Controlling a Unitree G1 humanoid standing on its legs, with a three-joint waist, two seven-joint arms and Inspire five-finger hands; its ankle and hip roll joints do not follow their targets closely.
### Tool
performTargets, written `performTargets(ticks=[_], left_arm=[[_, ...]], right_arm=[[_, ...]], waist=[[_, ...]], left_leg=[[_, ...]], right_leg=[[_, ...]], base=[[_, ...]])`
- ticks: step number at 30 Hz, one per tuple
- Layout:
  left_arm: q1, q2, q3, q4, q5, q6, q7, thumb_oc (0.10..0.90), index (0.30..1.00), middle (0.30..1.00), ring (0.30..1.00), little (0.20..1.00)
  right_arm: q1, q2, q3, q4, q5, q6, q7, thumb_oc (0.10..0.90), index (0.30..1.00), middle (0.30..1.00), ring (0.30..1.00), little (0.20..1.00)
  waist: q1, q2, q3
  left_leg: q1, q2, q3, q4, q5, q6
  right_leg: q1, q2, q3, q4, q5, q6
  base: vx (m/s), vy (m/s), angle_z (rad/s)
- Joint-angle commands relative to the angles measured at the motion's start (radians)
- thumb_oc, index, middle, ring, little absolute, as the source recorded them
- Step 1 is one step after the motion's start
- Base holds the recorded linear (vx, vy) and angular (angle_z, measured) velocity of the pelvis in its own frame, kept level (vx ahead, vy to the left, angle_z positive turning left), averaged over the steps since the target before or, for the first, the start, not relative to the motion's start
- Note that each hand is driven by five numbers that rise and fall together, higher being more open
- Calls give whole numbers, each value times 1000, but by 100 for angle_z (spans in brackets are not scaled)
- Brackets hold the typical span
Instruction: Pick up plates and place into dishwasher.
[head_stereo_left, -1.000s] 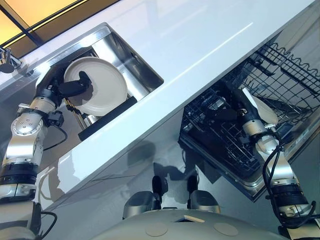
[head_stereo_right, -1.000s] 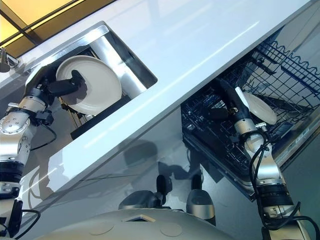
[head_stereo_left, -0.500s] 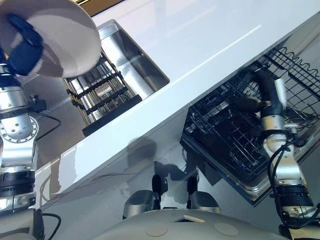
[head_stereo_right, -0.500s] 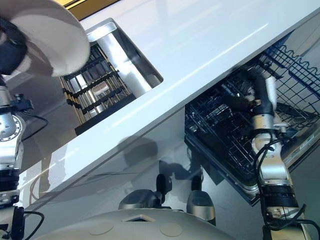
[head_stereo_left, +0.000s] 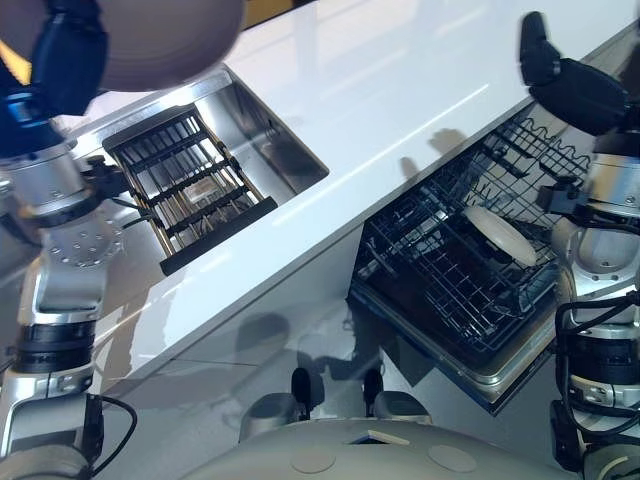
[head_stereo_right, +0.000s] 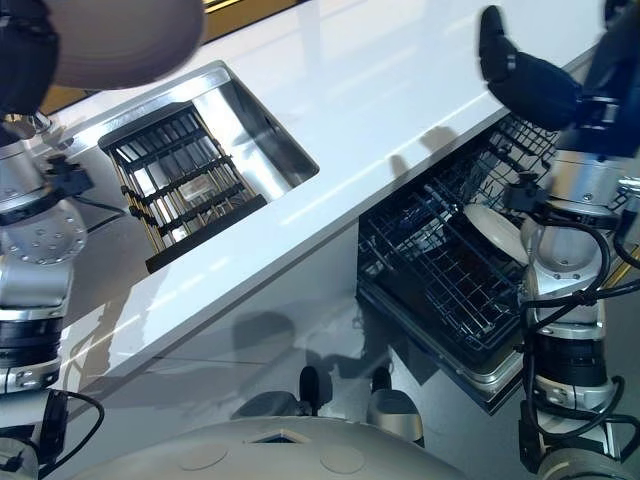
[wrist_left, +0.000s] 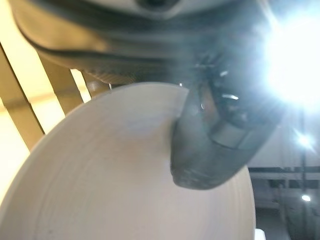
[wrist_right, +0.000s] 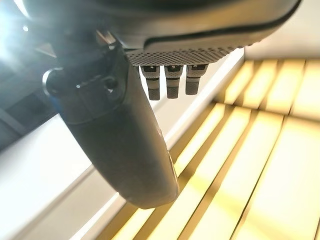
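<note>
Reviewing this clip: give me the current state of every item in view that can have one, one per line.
Left hand: shut on a plate, raised above the sink.
Held plate: lifted, thumb across its face.
Right hand: open, holding nothing, above the counter edge.
Dishwasher rack: pulled out.
Second plate: standing tilted in the rack.
Sink rack: holds no plates.
</note>
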Motion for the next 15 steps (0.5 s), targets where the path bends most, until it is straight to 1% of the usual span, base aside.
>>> performTargets(ticks=[1,3,4,5,7,11,14,15], left_arm=[[-154,-8,-84,4,96,4,7,100,300,300,300,200],[-187,-27,-152,19,128,24,-2,100,300,300,300,200],[-194,-30,-164,25,128,24,-4,100,300,300,300,200],[-213,-43,-208,37,139,32,-3,100,300,300,300,200],[-231,-63,-255,63,140,33,-3,100,300,300,300,200],[-238,-105,-319,93,141,33,-6,100,300,300,300,200],[-237,-128,-349,122,150,30,-10,100,300,300,300,200],[-237,-138,-367,139,145,26,-16,100,300,300,300,200]], right_arm=[[-119,13,66,-68,174,-40,133,800,900,900,900,900],[-150,43,121,-71,201,-24,147,800,900,900,900,900],[-155,48,128,-69,209,-24,149,800,900,900,900,900],[-173,64,159,-66,213,-19,146,800,900,900,900,900],[-193,85,191,-55,201,-30,135,800,900,900,900,900],[-209,120,224,-37,195,-27,127,800,900,900,900,900],[-213,138,238,-26,202,-14,130,800,900,900,900,900],[-213,147,246,-18,216,2,138,800,900,900,900,900]], waist=[[0,14,-132],[1,13,-135],[2,12,-134],[2,11,-136],[3,10,-137],[3,9,-140],[1,7,-140],[0,6,-141]], left_leg=[[18,-39,-18,25,-133,17],[18,-39,-16,26,-134,17],[18,-40,-16,27,-134,17],[19,-40,-15,26,-134,18],[21,-40,-12,26,-136,19],[23,-40,-7,26,-139,21],[24,-39,-1,28,-141,22],[24,-38,3,28,-142,23]], right_leg=[[-51,76,-14,174,-191,-9],[-49,75,-17,172,-190,-7],[-48,75,-18,171,-189,-7],[-46,76,-17,168,-188,-6],[-43,76,-16,164,-186,-5],[-40,78,-12,159,-183,-2],[-39,79,-7,158,-182,-1],[-39,79,-5,157,-182,0]], base=[[0,0,0],[0,0,0],[0,0,0],[0,0,0],[0,0,0],[0,0,0],[5,-3,-2],[17,-9,-7]])
